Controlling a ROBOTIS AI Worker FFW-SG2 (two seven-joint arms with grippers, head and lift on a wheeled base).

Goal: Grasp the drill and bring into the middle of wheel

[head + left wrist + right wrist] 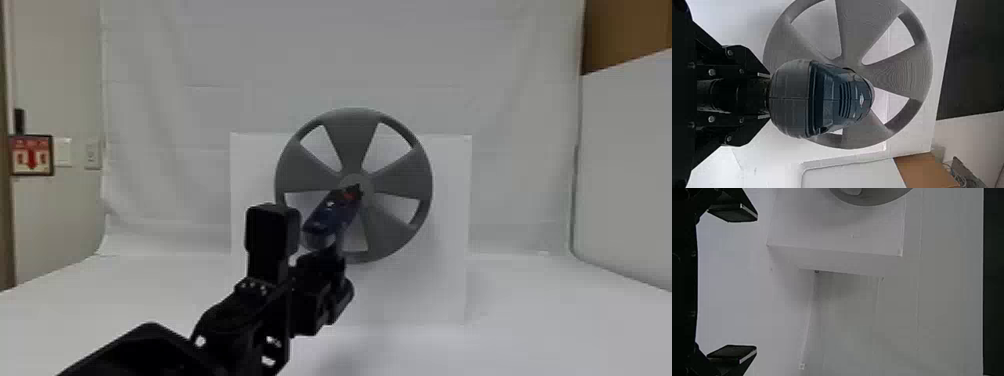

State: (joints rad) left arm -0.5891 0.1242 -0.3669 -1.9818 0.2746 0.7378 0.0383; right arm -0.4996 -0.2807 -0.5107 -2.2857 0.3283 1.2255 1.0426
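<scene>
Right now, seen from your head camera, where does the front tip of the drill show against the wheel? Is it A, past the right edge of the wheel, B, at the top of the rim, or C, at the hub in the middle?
C: the drill angles up and to the right, and its tip overlaps the hub of the gray wheel.

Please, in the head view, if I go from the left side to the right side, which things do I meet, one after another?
Red framed sign → white wall plate → second wall plate → wheel → brown surface. The drill overlaps the wheel, so I leave it out.
</scene>
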